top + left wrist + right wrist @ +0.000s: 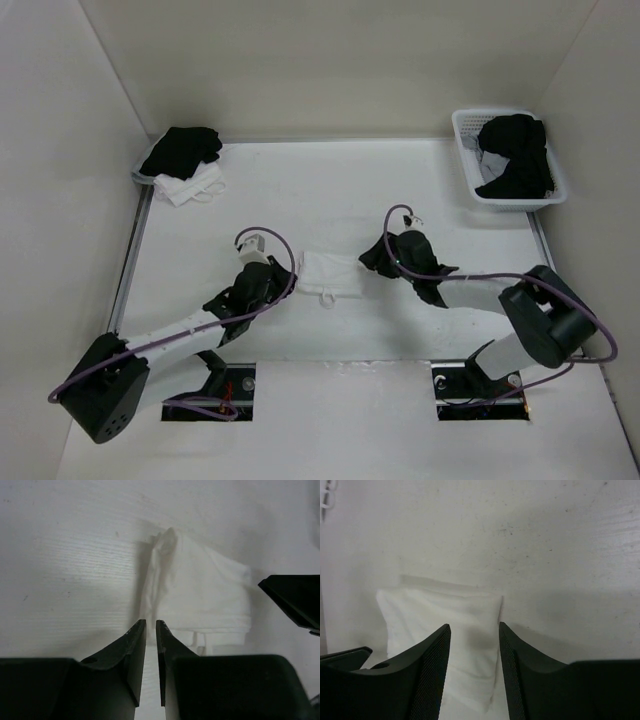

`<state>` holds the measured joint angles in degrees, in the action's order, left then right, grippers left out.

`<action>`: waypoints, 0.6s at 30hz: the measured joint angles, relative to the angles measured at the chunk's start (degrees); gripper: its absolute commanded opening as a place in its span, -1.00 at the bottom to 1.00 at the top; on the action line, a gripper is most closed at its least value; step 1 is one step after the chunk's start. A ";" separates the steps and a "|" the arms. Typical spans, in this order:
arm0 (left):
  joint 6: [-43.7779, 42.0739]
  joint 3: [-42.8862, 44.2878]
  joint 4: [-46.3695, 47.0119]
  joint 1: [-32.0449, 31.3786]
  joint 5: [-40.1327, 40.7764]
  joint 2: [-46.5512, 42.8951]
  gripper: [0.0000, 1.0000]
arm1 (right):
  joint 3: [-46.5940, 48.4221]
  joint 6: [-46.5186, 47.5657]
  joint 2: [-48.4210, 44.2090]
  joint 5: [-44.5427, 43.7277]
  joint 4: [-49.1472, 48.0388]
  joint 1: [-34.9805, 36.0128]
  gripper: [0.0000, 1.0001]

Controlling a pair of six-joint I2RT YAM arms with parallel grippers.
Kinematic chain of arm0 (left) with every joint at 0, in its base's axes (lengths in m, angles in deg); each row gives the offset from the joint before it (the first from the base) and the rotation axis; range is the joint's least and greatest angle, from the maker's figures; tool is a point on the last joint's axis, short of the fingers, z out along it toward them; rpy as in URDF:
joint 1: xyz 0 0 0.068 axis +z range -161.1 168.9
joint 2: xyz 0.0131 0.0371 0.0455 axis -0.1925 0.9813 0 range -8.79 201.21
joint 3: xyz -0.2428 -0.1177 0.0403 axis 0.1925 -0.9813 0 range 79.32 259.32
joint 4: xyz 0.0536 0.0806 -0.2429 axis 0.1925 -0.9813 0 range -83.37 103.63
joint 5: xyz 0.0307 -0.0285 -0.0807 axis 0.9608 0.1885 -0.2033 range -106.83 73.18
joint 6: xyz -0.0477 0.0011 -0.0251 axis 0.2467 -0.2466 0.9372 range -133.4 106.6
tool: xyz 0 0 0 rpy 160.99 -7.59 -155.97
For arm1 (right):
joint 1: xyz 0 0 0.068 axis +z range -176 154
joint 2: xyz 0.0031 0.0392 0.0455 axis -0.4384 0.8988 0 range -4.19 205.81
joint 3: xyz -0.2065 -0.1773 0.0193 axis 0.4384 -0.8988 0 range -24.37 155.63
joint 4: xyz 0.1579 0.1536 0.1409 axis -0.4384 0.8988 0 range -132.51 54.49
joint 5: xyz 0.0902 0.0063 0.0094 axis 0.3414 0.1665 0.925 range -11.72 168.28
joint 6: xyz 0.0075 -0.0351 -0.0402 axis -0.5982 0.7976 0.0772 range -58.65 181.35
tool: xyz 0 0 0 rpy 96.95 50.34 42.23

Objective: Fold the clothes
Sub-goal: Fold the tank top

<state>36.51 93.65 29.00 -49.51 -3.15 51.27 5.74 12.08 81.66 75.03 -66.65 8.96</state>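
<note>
The clothes, a white camisole folded into a small rectangle, lie flat at mid-table with a strap loop sticking out at the near edge. My left gripper sits just off the fold's left edge. In the left wrist view its jaws stand a narrow slit apart with only bare table between them, and the bunched edge of the clothes lies just past the tips. My right gripper is at the right edge, open, hovering just beside the clothes and gripping nothing.
A white basket at the back right holds black garments. At the back left a black garment lies piled over a white one. White walls enclose the table's back and sides.
</note>
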 measured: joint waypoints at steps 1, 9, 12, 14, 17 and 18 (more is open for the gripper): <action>-0.11 0.59 -0.61 -0.48 0.17 -1.36 -0.74 | -0.11 0.20 -1.62 -0.17 0.85 0.02 -0.16; -1.79 13.51 5.31 -4.79 -0.17 9.18 -0.73 | 0.98 1.46 -5.55 -1.09 3.74 5.07 -0.74; -1.99 14.49 9.70 -4.09 -0.66 17.25 -0.73 | 0.96 1.14 -3.89 -1.05 4.59 7.58 -0.74; -2.14 14.49 11.08 -3.21 -0.92 21.97 -0.73 | 0.79 0.83 -3.08 -1.05 4.81 8.41 -0.74; -2.16 14.16 12.68 -1.53 -1.29 26.62 -0.72 | -0.31 0.26 -2.80 -1.11 4.76 8.57 -0.74; -2.16 13.77 13.31 -0.87 -1.36 27.56 -0.71 | -0.83 0.04 -2.78 -1.11 4.76 8.59 -0.73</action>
<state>34.35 107.42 42.31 -50.39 -4.51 78.83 4.91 12.12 78.88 73.92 -61.89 17.55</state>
